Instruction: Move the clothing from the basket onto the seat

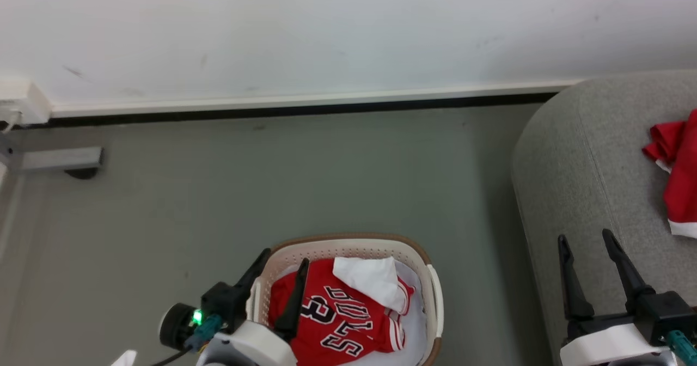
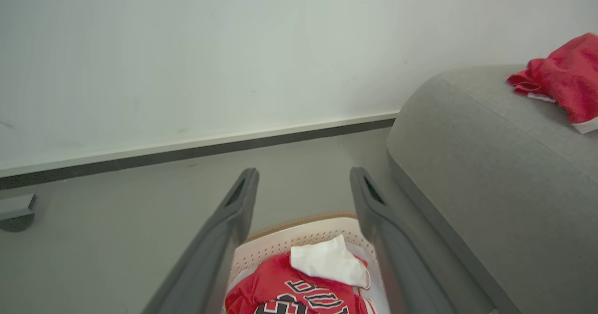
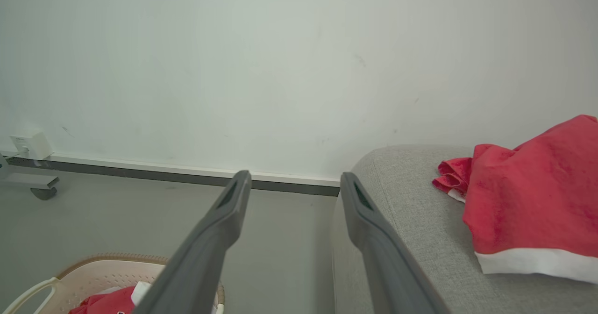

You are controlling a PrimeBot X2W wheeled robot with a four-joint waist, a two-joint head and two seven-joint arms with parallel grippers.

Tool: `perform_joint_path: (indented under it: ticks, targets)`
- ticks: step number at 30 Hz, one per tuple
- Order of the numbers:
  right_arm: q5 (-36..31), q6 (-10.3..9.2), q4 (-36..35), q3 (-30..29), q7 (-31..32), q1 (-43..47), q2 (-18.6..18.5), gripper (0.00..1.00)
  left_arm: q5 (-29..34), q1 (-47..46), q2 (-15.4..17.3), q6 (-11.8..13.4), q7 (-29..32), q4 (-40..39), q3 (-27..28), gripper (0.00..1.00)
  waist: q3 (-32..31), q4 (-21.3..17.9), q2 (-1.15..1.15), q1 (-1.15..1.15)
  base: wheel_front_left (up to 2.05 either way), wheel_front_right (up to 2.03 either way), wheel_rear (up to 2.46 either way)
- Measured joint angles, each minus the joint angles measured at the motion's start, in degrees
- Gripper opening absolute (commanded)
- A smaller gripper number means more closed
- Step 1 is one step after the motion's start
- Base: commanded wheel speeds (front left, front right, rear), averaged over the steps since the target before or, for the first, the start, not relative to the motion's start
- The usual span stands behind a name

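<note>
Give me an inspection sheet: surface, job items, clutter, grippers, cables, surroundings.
Surface: grey floor.
Job's things: basket on the floor holds a red jersey with a white piece on top; one red garment lies on the seat.
Clutter: nothing seen.
Grippers: left gripper open, empty, above the basket; right gripper open, empty, above the seat edge.
Cables: dark cable behind the left gripper.
Surroundings: white wall, baseboard, white wall box, wheeled grey leg at left.

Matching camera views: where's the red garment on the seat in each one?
Head view: red garment at right edge, on the seat.
Left wrist view: red garment in upper right corner.
Right wrist view: red garment at right, mid-height.
Shared landmark: the seat's rounded end by the skirting.
</note>
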Motion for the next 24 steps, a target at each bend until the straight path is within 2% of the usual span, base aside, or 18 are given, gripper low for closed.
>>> perform_joint_path:
  ticks: [8, 14, 19, 24]
  targets:
    - [0.96, 0.0, -1.38, 1.3, 0.0, -4.22, -0.02, 1.0, 1.46, -12.12, -0.09, -0.6, 0.1, 18.07, -4.77, 1.0, 7.84, -4.63, 0.0, 0.01, 0.0, 0.0, 0.0]
    - [2.37, 0.0, -2.74, 2.89, 0.0, -6.58, -0.05, 1.0, 4.81, -19.9, -0.11, -0.92, 6.03, 31.37, -10.23, 1.0, 13.18, -8.29, 0.0, 0.01, 0.0, 0.0, 0.0]
    - [3.74, 0.0, -4.11, 3.76, 0.0, -8.65, -0.05, 1.0, 8.06, -26.13, 0.47, -1.19, 10.53, 38.69, -13.89, 1.0, 17.96, -10.45, 0.0, 0.01, 0.0, 0.0, 0.0]
    - [4.92, 0.0, -5.11, 4.76, 0.0, -10.51, -0.03, 1.0, 11.1, -31.61, 2.47, -1.12, 12.61, 43.43, -16.72, 1.0, 22.97, -11.58, 0.0, 0.01, 0.0, 0.0, 0.0]
